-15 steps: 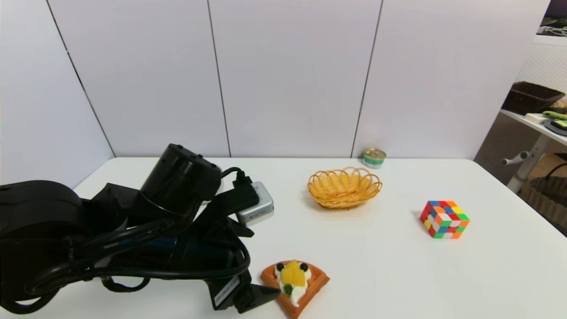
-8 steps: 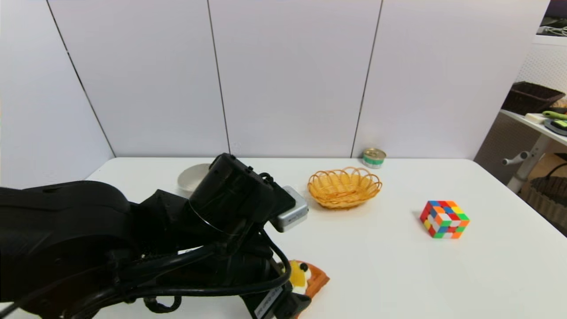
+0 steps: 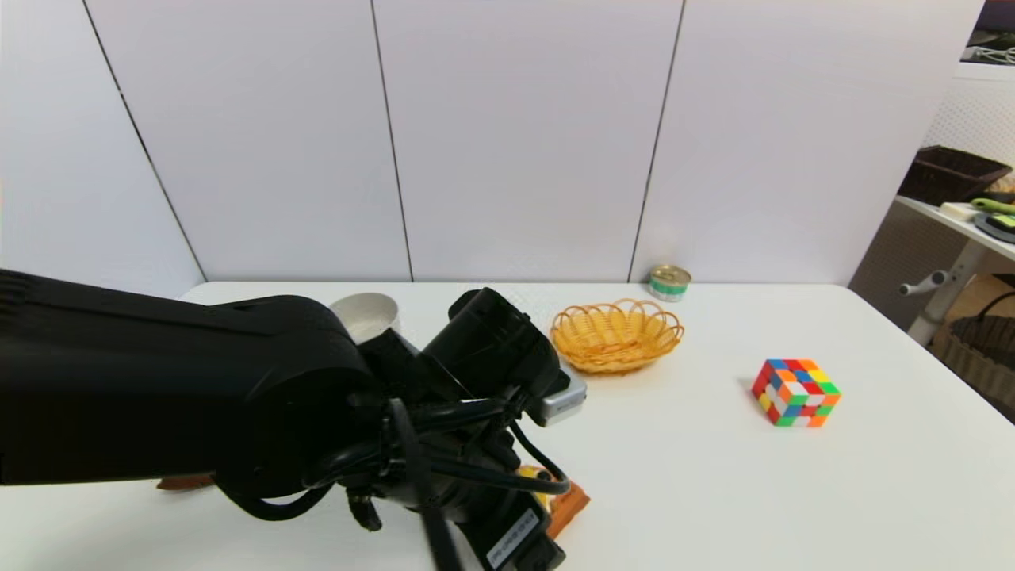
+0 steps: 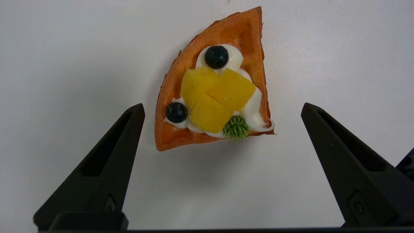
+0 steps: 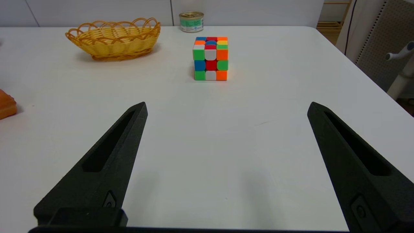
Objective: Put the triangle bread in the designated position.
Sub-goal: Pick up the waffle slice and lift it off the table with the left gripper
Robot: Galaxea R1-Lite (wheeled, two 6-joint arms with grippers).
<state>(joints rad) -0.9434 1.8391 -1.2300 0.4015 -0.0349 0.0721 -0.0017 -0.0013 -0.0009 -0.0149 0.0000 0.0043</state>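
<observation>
Now | left pincer (image 4: 221, 108) spread wide above triangle bread (image 4: 215, 89), touching nothing | right pincer (image 5: 226, 106) wide, empty

The triangle bread (image 4: 214, 87) is looking like soft plastic, with a bumpy orange-brown crust, smooth shiny white cream, grainy yellow fruit pieces and round dark berries. The table (image 5: 207, 136) is looking smooth, white and a little shiny. The left tool (image 4: 223, 110) is showing matt black plastic fingers (image 4: 106, 168). The right tool (image 5: 226, 110) is looking the same. The basket (image 3: 617, 335) is looking woven, yellow and glossy. The can (image 3: 670, 283) is showing a shiny metal lid. The cube (image 3: 795, 392) is looking like smooth, bright plastic.
</observation>
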